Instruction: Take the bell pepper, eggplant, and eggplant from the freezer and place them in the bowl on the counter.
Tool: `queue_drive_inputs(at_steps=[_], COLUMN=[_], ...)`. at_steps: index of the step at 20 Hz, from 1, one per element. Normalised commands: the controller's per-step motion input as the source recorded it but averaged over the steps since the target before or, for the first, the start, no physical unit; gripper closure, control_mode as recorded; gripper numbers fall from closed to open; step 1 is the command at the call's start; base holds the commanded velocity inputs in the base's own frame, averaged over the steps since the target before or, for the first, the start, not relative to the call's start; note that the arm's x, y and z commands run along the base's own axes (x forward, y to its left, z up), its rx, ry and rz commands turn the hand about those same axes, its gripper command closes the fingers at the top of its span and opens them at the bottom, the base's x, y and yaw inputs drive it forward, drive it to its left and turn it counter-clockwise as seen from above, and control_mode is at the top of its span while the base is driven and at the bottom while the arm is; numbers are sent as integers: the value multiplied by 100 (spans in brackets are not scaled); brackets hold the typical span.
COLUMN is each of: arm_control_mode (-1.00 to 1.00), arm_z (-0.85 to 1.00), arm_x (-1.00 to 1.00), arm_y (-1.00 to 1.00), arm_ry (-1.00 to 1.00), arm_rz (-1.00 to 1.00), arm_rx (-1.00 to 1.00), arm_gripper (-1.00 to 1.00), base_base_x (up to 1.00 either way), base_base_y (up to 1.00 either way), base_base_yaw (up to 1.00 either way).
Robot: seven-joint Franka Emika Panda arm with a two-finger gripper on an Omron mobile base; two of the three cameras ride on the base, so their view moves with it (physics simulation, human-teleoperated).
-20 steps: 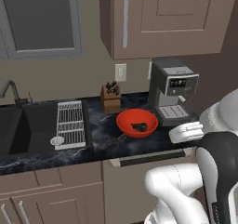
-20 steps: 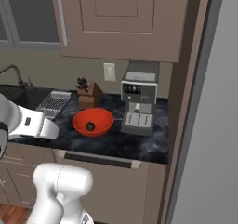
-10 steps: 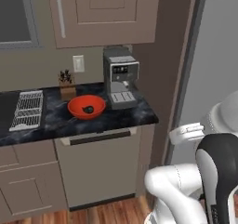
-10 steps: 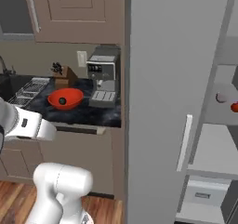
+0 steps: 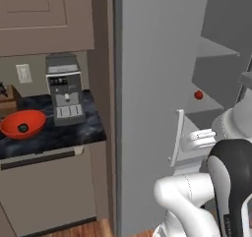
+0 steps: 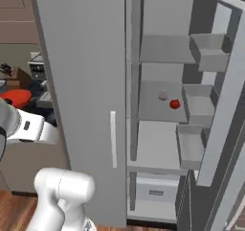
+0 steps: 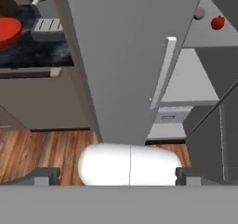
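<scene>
From the left base view, I judge I am on the approach to the freezer (image 5: 157, 83), so the thing to do well is to line up with its open side before reaching in. A small red item (image 5: 198, 95) sits on a shelf ahead of my arm, probably the pepper. The bowl (image 5: 22, 123) lies well off to my left on the counter (image 5: 54, 133), beside the coffee machine (image 5: 64, 91), with one dark thing (image 5: 22, 128) inside it; I cannot tell what it is.

From the right base view, the compartment is open, its door (image 6: 229, 96) swung out to the right with bins on it that look empty from here. On the middle shelf (image 6: 158, 105) the red item (image 6: 174, 103) rests just beside a small greyish one (image 6: 163, 95), too small to name. The bowl (image 6: 14, 98) shows at the far left.

In the hand view, my hand (image 7: 111, 174) points downward at the wooden floor (image 7: 42, 148), with the white handle (image 7: 162, 74) above and the two items (image 7: 217, 22) high to the right. I should raise and turn toward them. The tips stand far apart, so the hand holds nothing.
</scene>
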Motion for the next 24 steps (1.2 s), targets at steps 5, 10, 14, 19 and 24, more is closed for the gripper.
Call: queue_drive_inputs(at_steps=[5,10,14,19,24], arm_control_mode=[100,100,100,100,100], arm_z=[0,0,0,0,0], arm_x=[0,0,0,0,0], arm_y=[0,0,0,0,0], arm_ry=[0,0,0,0,0], arm_rz=[0,0,0,0,0], arm_rx=[0,0,0,0,0], arm_gripper=[-100,-100,-100,-100,-100], base_base_x=[45,89,79,6,30], base_base_y=[-71,-9,-31,-95,-65], base_base_yaw=[-9,-8,-5,0,-5])
